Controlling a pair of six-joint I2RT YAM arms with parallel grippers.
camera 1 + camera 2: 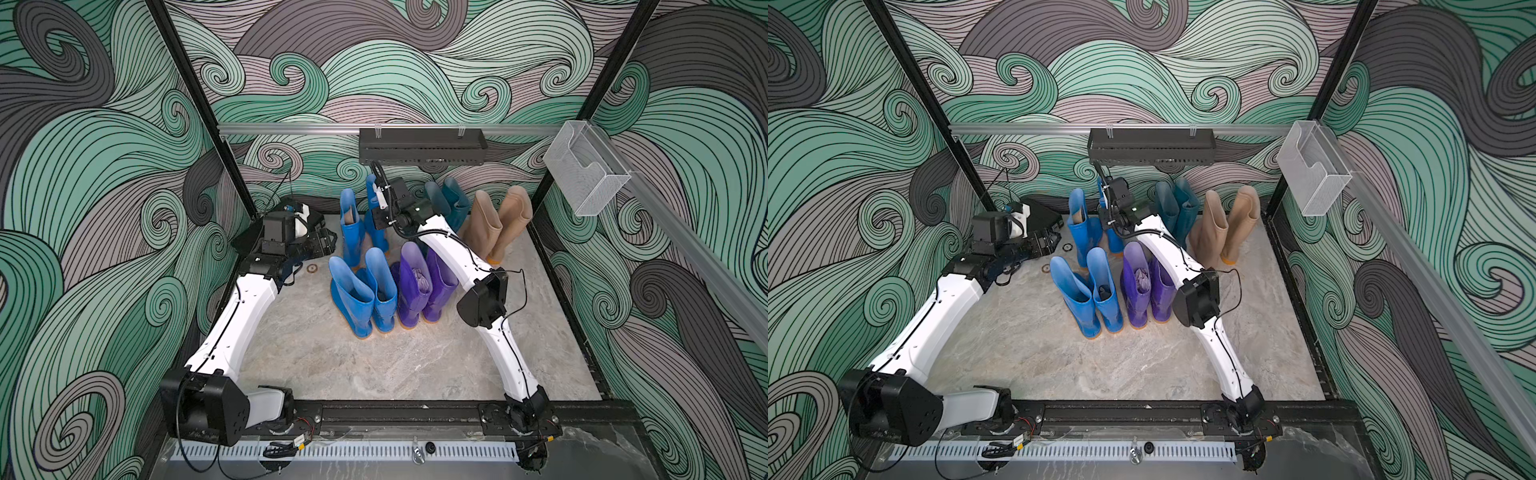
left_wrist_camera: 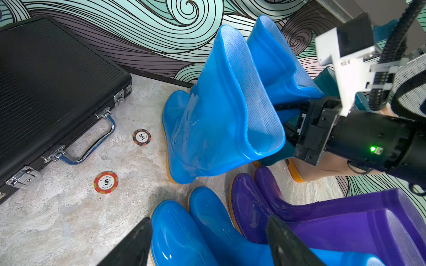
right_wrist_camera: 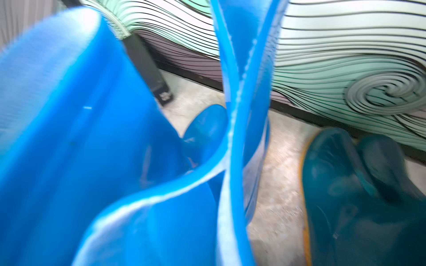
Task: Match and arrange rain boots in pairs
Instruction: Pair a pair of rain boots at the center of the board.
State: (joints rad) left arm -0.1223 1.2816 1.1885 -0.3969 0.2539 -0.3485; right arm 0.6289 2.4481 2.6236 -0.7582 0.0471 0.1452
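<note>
Nearest the arm bases, on the marble-look tabletop (image 1: 374, 365), stands the front row of rain boots. It holds a blue pair (image 1: 353, 303), side by side and touching, and just to its right a purple pair (image 1: 415, 291), also touching. All four are upright.

To the left and a little farther back, the left gripper (image 1: 330, 242) hovers above the table with its jaws spread wide and nothing between them. In the left wrist view its two dark fingers (image 2: 136, 241) frame the feet of the front blue pair.

Two poker chips, a red one (image 2: 106, 182) and a darker one (image 2: 141, 137), lie flat on the table beyond it. They are beside the closed black case (image 2: 53, 80) with a metal handle, which sits in the far left corner.

Behind the front row a second row stands along the back wall. It starts with a blue boot (image 1: 351, 237) with pale stuffing inside and a second blue boot (image 2: 269, 53) just beside it. Next come a dark teal pair (image 1: 455, 199) and a beige pair (image 1: 482, 228) leaning together.

The right gripper (image 2: 288, 110) is clamped tight on the top rim of that second blue boot, pinching the shaft flat. Whether that boot's sole rests on the table I cannot tell.
</note>
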